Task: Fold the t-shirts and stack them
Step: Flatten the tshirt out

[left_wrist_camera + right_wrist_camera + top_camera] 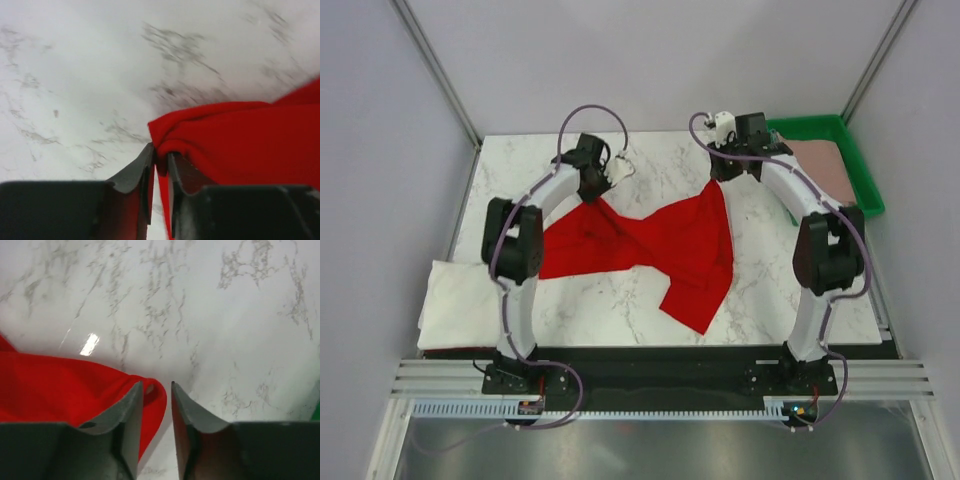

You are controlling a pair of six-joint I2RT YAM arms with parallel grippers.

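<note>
— Marble table (pixel 620 310), what's on it?
— Red t-shirt (pixel 660 245), twisted, mid-table. My left gripper (pixel 160 152), nearly closed, pinches one corner; my right gripper (pixel 156 385), a slit apart, meets another, hold unclear. I'd tension both evenly to untwist.

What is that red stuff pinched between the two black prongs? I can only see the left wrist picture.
Observer: From above, it is a red t-shirt, lying crumpled across the middle of the marble table. The left gripper holds one far corner.
Operator: Is the other arm doing anything?
Observer: The right gripper sits at the shirt's other far corner. Its own camera shows red cloth against one finger, but I cannot tell whether it grips.
Operator: Any other clothes around?
Observer: A white t-shirt lies at the table's near left corner, and a dusty-pink one lies in a green tray at the far right.
</note>
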